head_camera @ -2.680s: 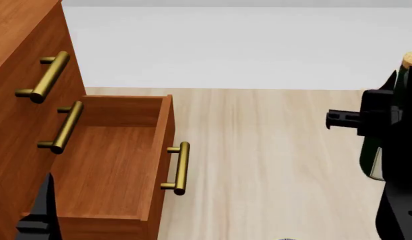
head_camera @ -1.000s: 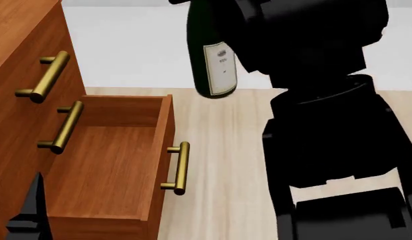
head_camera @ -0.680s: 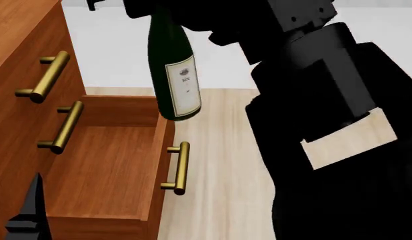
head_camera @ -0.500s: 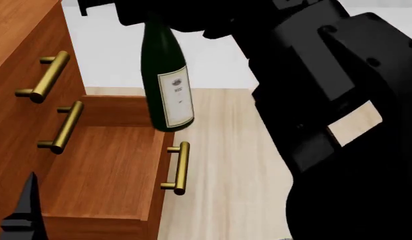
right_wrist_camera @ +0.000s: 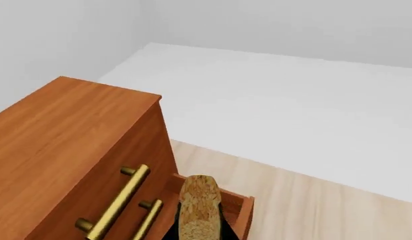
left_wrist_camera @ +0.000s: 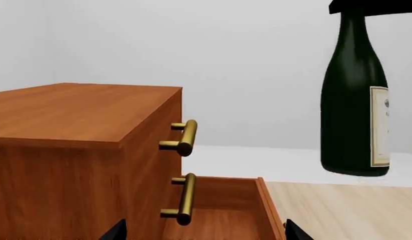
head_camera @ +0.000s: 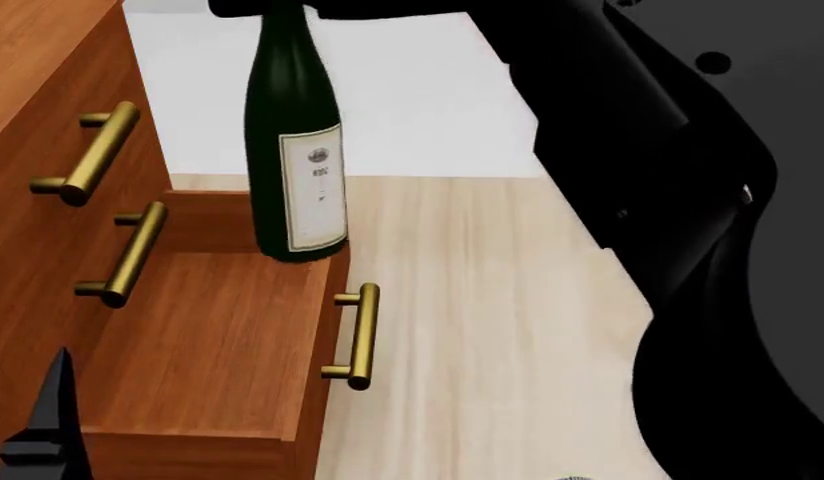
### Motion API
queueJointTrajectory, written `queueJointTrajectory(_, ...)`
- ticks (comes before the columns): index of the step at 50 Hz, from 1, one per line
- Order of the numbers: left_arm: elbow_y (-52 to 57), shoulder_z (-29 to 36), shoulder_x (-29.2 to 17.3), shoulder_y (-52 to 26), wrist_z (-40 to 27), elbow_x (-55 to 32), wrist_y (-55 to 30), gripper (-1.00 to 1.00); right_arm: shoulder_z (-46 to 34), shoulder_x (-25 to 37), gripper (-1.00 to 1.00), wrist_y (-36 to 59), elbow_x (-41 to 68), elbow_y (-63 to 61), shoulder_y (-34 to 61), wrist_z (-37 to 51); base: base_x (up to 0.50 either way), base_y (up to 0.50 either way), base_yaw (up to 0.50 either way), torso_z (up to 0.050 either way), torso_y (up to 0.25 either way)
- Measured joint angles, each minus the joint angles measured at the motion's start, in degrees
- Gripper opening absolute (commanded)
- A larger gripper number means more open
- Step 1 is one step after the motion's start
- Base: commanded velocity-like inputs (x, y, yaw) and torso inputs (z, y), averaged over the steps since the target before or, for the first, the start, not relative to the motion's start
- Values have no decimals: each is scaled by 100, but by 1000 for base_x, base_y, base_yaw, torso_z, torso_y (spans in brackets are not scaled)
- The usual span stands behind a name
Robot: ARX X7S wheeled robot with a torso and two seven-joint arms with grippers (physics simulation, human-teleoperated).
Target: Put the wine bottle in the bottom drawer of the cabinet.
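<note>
The wine bottle (head_camera: 295,170), dark green with a white label, hangs upright over the far right corner of the open bottom drawer (head_camera: 205,345). Its base is well above the drawer's rim. My right gripper (head_camera: 281,8) is shut on the bottle's neck at the top edge of the head view. In the right wrist view I look down on the bottle's cork-coloured cap (right_wrist_camera: 199,207). The bottle also shows in the left wrist view (left_wrist_camera: 353,110). My left gripper (left_wrist_camera: 204,236) is open and empty, low in front of the drawer (left_wrist_camera: 219,210). The cabinet (head_camera: 39,130) stands at the left.
The drawer's brass handle (head_camera: 360,335) sticks out to the right. Two upper drawer handles (head_camera: 99,150) project from the cabinet front. My black right arm (head_camera: 679,200) fills the right side of the head view. Pale wood floor (head_camera: 479,300) lies beside the drawer.
My right arm has carried the bottle leftward from the right edge to above the open drawer, and higher. The left gripper has stayed nearly still.
</note>
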Motion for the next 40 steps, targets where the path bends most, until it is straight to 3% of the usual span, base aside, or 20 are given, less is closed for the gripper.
queueJointTrajectory(40, -83, 11, -22, 251, 151, 136, 277, 100, -251, 0, -100, -928, 1190, -240, -427, -570, 0, 0, 0, 0, 1)
